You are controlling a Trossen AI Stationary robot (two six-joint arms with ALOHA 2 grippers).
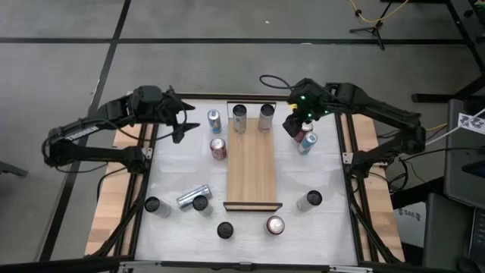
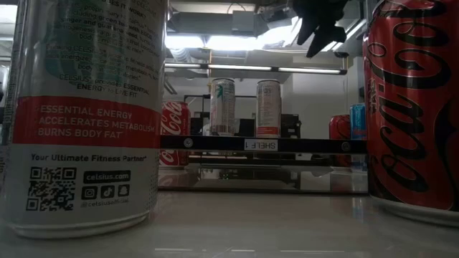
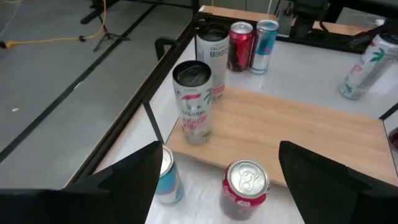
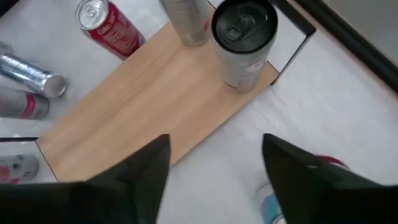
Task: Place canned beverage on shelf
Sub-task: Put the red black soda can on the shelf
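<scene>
The shelf [image 1: 252, 163] is a light-brown plank in the table's middle, with a dark lip at its near end [image 2: 260, 145]. Two cans [image 1: 239, 117] [image 1: 266, 116] stand on their bases at its far end. My right gripper [image 1: 294, 125] is open and empty, hovering just left of a red can [image 1: 302, 136] and a blue can [image 1: 308, 144] that stand right of the shelf; it also shows in its own wrist view [image 4: 214, 174]. My left gripper [image 1: 180, 121] is open and empty, left of a blue can [image 3: 168, 180] and a red cola can [image 3: 245, 186].
Several more cans stand near the table's front: [image 1: 152, 205], [image 1: 225, 230], [image 1: 275, 225], [image 1: 309, 200]. A silver can [image 1: 189, 197] lies on its side. Two front cans fill the low view's sides [image 2: 79, 115] [image 2: 412, 107]. The shelf's middle and near part [image 4: 143, 99] are bare.
</scene>
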